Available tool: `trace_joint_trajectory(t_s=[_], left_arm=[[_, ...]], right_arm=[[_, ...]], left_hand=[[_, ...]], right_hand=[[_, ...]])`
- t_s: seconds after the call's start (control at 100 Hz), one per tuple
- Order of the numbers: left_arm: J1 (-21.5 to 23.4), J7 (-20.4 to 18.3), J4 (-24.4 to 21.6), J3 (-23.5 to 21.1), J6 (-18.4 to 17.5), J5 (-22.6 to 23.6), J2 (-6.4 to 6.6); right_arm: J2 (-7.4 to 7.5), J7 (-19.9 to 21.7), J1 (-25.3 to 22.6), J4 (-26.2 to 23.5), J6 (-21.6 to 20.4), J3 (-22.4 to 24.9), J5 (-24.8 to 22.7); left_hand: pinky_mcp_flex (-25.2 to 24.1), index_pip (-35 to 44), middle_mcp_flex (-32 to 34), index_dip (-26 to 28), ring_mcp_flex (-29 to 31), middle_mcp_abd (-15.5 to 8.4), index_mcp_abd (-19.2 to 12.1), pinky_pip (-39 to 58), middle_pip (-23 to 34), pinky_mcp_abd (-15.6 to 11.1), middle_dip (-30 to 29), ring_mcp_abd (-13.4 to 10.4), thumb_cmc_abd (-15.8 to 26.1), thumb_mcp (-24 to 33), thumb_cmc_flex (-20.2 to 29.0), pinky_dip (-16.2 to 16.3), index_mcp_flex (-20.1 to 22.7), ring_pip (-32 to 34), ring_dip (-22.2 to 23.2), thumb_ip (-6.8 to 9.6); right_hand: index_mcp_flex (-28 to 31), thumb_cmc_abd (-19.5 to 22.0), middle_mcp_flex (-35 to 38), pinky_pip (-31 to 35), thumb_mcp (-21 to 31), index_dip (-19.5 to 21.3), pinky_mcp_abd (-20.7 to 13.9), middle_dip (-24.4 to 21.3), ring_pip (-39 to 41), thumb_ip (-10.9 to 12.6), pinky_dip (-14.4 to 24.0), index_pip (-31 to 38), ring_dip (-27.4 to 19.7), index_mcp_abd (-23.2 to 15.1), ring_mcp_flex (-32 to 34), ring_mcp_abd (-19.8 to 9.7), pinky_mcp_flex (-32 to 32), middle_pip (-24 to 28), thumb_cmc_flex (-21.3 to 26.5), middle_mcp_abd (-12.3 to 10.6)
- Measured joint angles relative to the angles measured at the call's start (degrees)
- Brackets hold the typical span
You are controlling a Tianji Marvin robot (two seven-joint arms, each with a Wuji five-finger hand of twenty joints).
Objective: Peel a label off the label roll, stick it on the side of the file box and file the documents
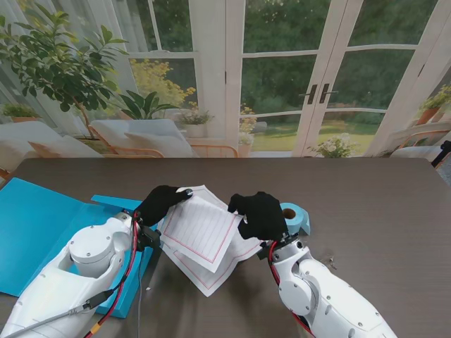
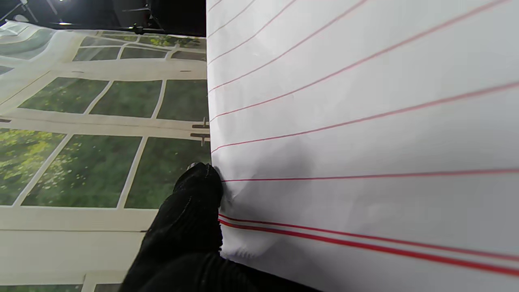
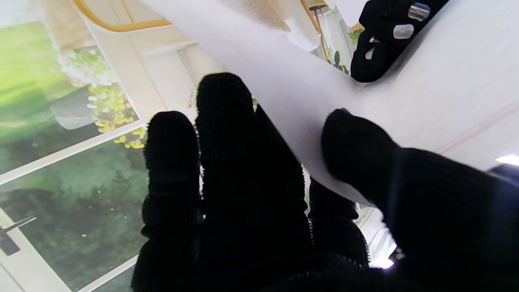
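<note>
Both black-gloved hands, left hand (image 1: 161, 203) and right hand (image 1: 259, 215), are pinching the white red-ruled paper sheets (image 1: 204, 232) between them, needing level, even tension toward the open blue file box (image 1: 42, 225) beside the left hand.

Red-ruled white documents (image 1: 204, 232) lifted, tilted — blue label roll (image 1: 294, 215) right.
</note>
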Motion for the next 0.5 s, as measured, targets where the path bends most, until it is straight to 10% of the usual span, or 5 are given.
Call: trace_joint_trajectory(t_s=[0.36, 0.5], left_arm=[[1.5, 1.3, -0.9, -0.1, -1.7, -2.2, -0.43], [1.9, 2.8, -1.2, 0.3, -3.0, -2.8, -0.62]], right_arm=[[0.12, 3.4, -0.1, 0.3, 3.2, 0.2, 1.5], [0.3, 6.7, -0.7, -0.7, 6.1, 0.9, 1.8]], left_hand=[[3.1, 9.8, 4.3, -2.1, 3.4, -1.0, -0.4, 0.5, -3.5, 1.5, -4.0, 0.0, -7.9, 18.7, -3.9, -2.1, -0.1, -2.8, -4.1, 0.0], [4.7, 10.7, 5.1, -2.0, 4.8, -1.2, -0.8, 0.5, -9.0, 2.3, -9.7, 0.1, -9.7, 23.0, -5.2, -3.7, -0.2, -9.2, -8.0, 0.0]], right_hand=[[-5.7, -0.7, -8.3, 0.0, 0.0, 4.4, 1.8, -2.3, -5.2, 2.0, 0.0, -3.9, -0.7, 6.0, -1.2, 1.5, 0.0, 2.4, -5.6, 1.0], [-7.0, 1.6, -11.9, 0.0, 0.0, 13.8, 2.3, -2.9, -5.3, 7.1, 0.0, -10.7, -0.7, 8.3, -4.3, 2.3, 0.0, 3.9, -8.4, 1.3]])
